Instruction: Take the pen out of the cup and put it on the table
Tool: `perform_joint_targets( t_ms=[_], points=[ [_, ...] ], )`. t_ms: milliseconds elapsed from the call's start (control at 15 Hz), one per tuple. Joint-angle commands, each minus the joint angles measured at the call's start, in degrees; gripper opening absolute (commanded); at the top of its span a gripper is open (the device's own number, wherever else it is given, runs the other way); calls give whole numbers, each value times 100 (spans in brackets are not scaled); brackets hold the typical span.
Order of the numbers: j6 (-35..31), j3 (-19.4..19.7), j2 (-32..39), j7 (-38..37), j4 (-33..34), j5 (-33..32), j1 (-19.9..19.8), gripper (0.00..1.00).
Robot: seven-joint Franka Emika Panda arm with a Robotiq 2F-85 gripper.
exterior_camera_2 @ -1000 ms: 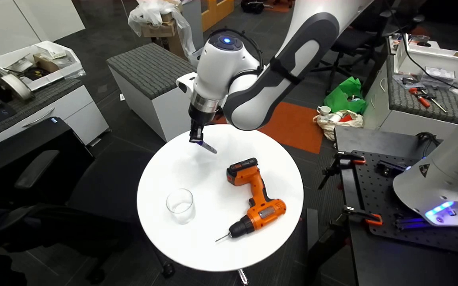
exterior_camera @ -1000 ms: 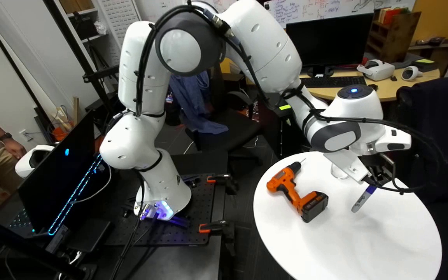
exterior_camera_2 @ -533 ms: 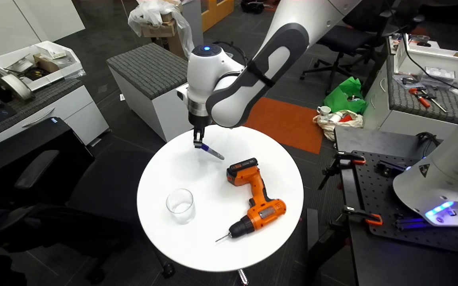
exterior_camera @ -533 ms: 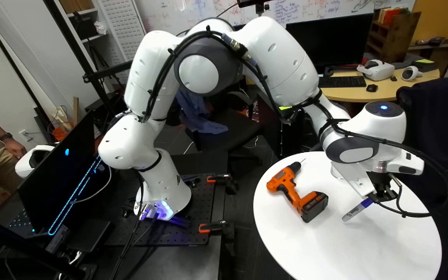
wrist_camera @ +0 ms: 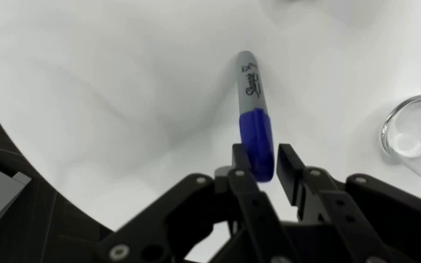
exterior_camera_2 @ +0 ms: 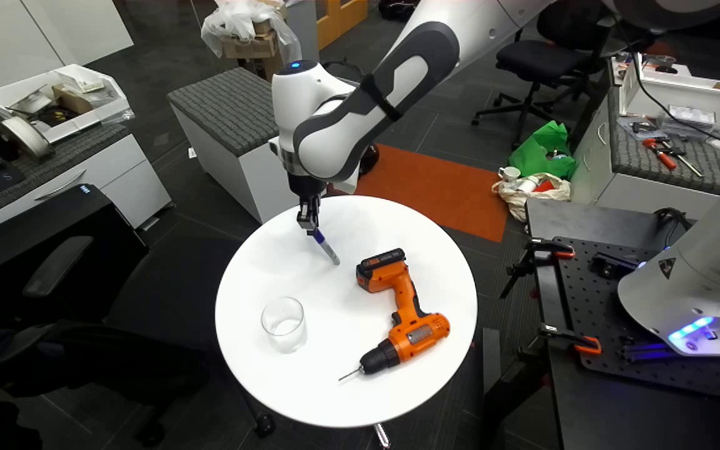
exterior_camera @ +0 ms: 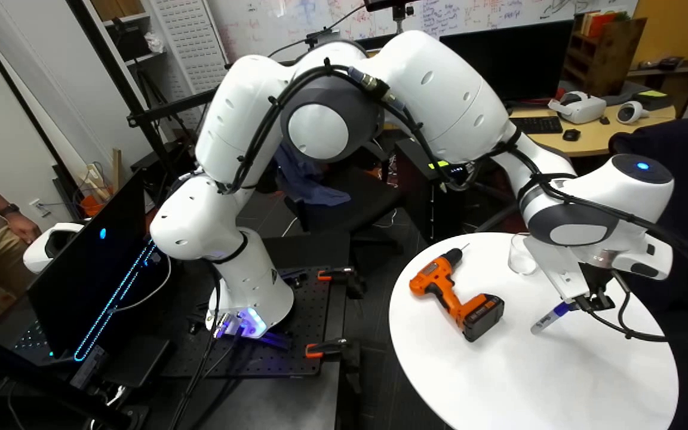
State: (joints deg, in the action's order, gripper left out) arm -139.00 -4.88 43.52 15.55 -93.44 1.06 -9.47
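Note:
The pen is a grey marker with a blue cap (wrist_camera: 256,135). In both exterior views (exterior_camera: 550,318) (exterior_camera_2: 327,249) it leans with its cap end up at the gripper and its grey end down at or just over the white table. My gripper (wrist_camera: 262,153) is a little open around the cap; a thin gap shows between the cap and the right finger (wrist_camera: 289,164), and the left finger (wrist_camera: 240,157) overlaps the cap's edge. The cup is a clear glass (exterior_camera_2: 284,325), upright and without a pen; it also shows in the wrist view (wrist_camera: 415,135).
An orange power drill (exterior_camera_2: 405,315) lies on the round white table (exterior_camera_2: 347,394), near the pen's grey end. The table's edge (wrist_camera: 38,164) shows in the wrist view. An office chair (exterior_camera_2: 166,294) stands beside the table.
The arm has reached farther out and lower, bringing the gripper and pen down toward the table. The pen's slant has shifted over the last half second.

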Motion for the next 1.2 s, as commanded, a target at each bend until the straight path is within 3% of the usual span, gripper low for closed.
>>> perform_joint_targets(
  t_ms=[0, 400, 467, 533, 667, 1133],
  points=[
    [428, 25, 191, -30, 457, 179, 5, 58],
    [374, 112, 274, -112, 597, 106, 105, 100],
    [349, 122, 259, -118, 579, 81, 131, 100],
    [267, 71, 238, 13, 459, 127, 52, 94],
    [267, 70, 238, 12, 469, 125, 69, 100],
    [267, 71, 238, 12, 475, 124, 74, 100]
  ],
)
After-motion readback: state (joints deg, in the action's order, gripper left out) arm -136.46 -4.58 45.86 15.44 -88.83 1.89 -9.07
